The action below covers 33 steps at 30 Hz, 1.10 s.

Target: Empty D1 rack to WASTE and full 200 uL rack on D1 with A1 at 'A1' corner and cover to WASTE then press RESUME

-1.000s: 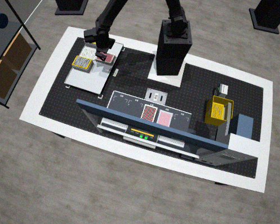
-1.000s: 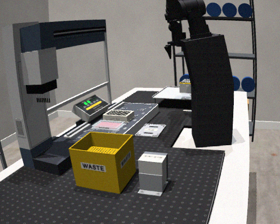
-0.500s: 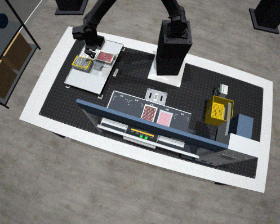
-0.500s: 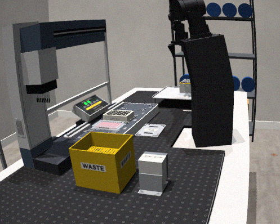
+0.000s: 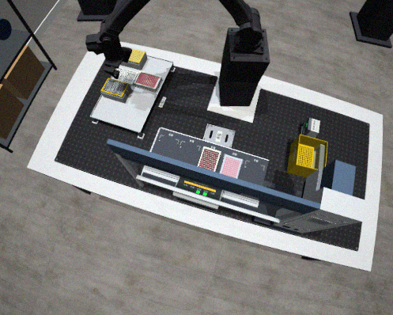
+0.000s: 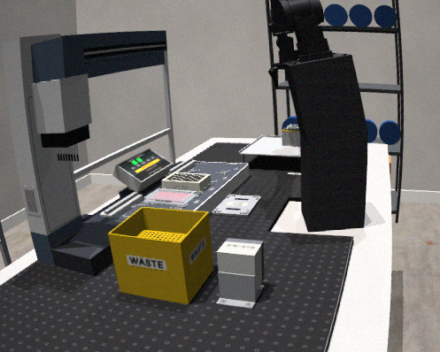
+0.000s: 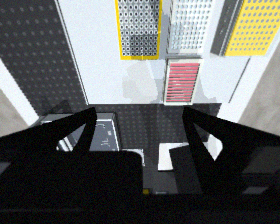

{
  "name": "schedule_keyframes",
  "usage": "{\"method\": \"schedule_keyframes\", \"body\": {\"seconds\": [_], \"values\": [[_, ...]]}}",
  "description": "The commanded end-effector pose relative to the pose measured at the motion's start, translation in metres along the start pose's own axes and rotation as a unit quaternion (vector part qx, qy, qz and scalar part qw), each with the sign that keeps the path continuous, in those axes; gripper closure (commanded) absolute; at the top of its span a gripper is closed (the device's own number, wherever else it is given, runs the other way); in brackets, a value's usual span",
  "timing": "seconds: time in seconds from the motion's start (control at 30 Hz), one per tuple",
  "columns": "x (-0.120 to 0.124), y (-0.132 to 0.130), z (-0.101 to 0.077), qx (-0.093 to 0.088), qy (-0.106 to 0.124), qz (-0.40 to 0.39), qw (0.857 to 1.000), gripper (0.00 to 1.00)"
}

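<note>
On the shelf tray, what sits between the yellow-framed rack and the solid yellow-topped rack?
A white tip rack sits between the yellow-framed rack and the solid yellow-topped rack, clearest in the wrist view. The red-striped piece lies beside it, off that line.

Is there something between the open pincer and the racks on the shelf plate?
Nothing visible. The pincer is open, holds nothing, and hangs above the shelf plate; the racks lie uncovered ahead of it.

Top view overhead, exterior low from bench end, wrist downward close
</note>
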State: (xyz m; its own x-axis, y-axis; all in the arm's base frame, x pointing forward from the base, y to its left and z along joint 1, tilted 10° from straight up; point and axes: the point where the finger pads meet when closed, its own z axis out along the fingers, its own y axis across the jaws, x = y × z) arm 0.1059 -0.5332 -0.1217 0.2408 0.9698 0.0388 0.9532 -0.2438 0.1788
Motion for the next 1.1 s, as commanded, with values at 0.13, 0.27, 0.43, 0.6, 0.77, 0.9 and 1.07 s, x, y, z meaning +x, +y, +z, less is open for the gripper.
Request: {"method": "schedule_keyframes", "body": {"seconds": [0.13, 0.27, 0.43, 0.6, 0.77, 0.9, 1.07], "values": [[-0.036, -0.003, 0.007, 0.002, 0.004, -0.005, 1.0, 0.0], [-0.056, -0.002, 0.007, 0.002, 0.004, -0.005, 1.0, 0.0], [-0.081, -0.002, 0.007, 0.002, 0.003, -0.005, 1.0, 0.0], [-0.092, 0.01, 0.009, 0.002, 0.004, -0.015, 1.0, 0.0], [-0.098, 0.008, 0.01, 0.003, 0.005, -0.014, 1.0, 0.0], [-0.084, 0.001, 0.019, 0.008, 0.02, -0.011, 1.0, 0.0], [-0.085, 0.002, 0.018, 0.007, 0.019, -0.011, 1.0, 0.0]]}}
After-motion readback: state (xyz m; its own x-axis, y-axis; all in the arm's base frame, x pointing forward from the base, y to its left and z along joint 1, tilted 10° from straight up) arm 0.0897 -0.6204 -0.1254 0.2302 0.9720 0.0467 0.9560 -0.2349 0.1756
